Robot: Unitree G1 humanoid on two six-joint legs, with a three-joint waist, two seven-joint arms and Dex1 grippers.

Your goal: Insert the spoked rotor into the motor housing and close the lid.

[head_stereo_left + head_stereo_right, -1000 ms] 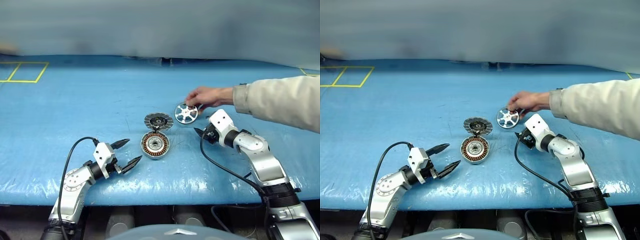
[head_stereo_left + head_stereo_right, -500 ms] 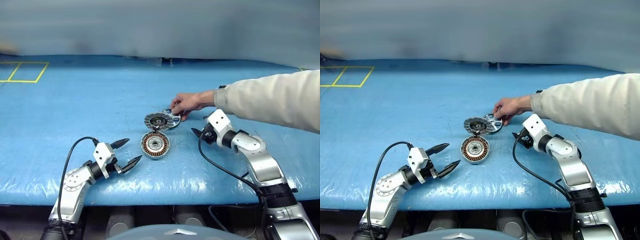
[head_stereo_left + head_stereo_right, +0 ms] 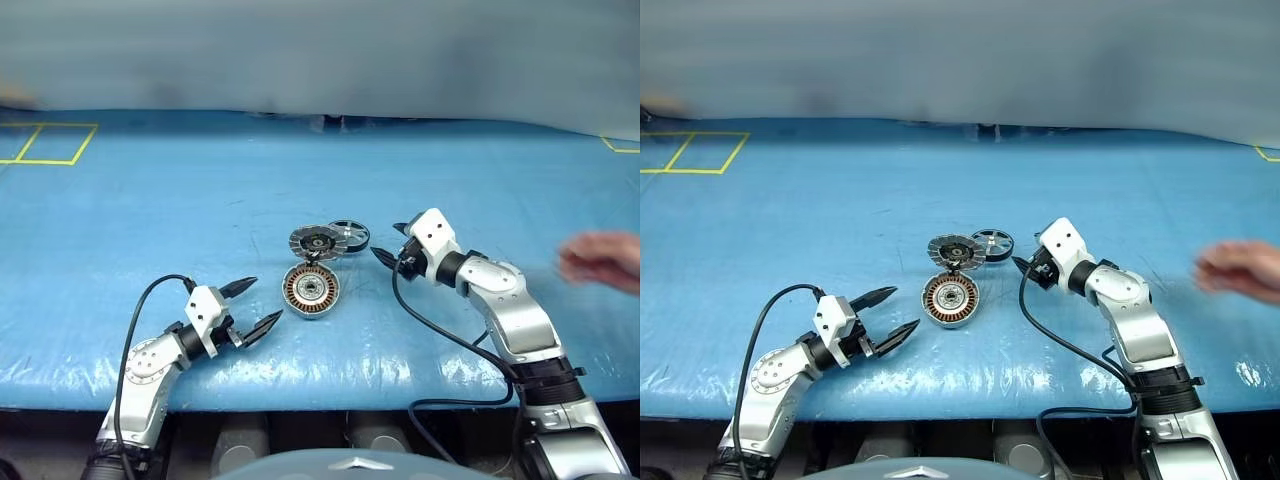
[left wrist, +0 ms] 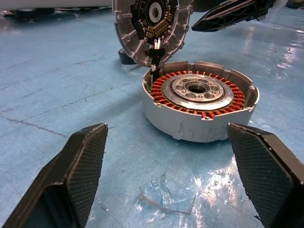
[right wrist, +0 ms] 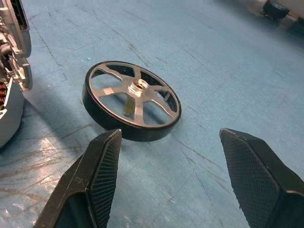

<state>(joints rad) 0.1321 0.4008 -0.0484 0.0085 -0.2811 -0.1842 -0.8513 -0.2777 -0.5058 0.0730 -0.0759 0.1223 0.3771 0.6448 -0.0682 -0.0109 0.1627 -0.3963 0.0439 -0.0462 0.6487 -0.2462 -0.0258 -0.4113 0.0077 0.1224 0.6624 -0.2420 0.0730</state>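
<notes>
- Grippers both stand wide and hold nothing: the left gripper (image 3: 250, 304) hovers at lower left of the head view, pointing at the motor housing (image 3: 310, 289), apart from it.
- Right gripper (image 3: 385, 250) points at the spoked rotor (image 5: 132, 100), just short of it, not touching.
- Rotor lies flat on the blue bench (image 3: 150, 210), just right of the lid (image 3: 317, 242), which stands open behind the housing.
- Blurred hand (image 3: 598, 262) at right edge.
</notes>
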